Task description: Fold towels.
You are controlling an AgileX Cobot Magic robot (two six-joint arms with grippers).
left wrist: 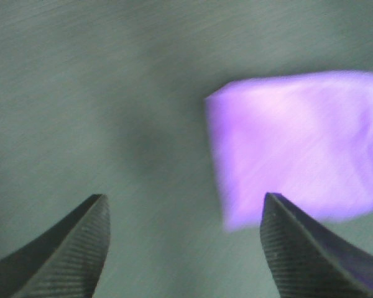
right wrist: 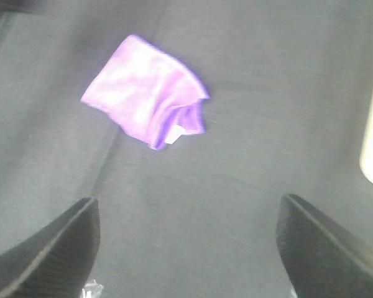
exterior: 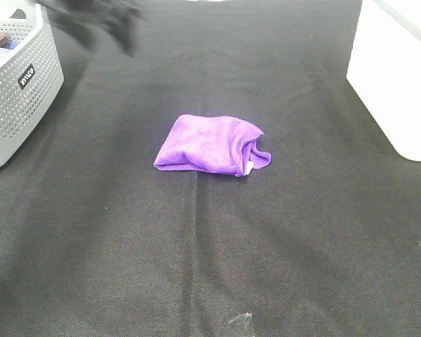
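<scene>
**Towel waiting mid-bench, both grippers gaping**

Towel (exterior: 210, 144) is lying folded mid-bench, long axis running left to right, white tag at its right end. Left gripper (left wrist: 185, 248) is hanging high above the bench near the basket, fingers (left wrist: 81, 248) spread wide, holding nothing; it looks nearer. Right gripper (right wrist: 186, 248) is standing further off, equally wide, gripping nothing.
</scene>
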